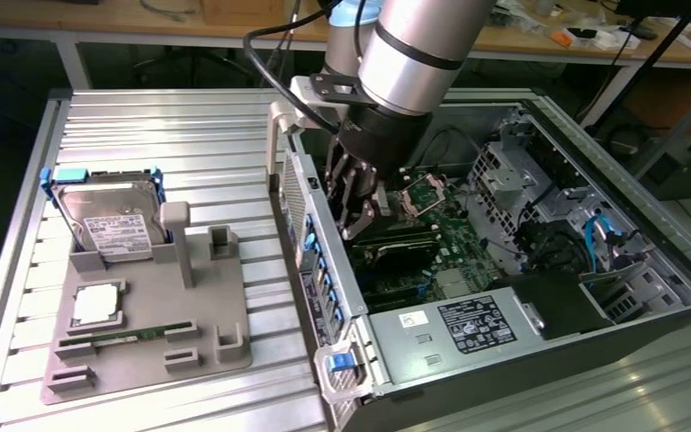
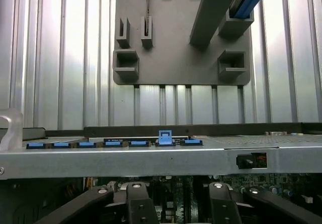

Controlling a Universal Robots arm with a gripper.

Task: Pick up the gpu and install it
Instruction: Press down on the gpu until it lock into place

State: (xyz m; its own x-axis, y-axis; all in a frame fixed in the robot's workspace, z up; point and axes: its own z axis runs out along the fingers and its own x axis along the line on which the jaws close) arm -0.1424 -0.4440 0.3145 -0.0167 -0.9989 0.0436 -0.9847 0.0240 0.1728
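The claw is down inside the open computer case, centre of the exterior frame, fingers pointing at the motherboard. That is where a card has to seat, so the arm reaches in over the case wall. The wrist view has the fingers spread apart with circuit board showing in the gap and nothing clamped between them.

Over on the exterior view's left, the grey holder on the desk carries the hard drive and the memory stick, with its tall posts bare.

The gpu, I judge, is the dark edge just beneath the fingertips, lower centre. Whether it's fully seated, I cannot tell.
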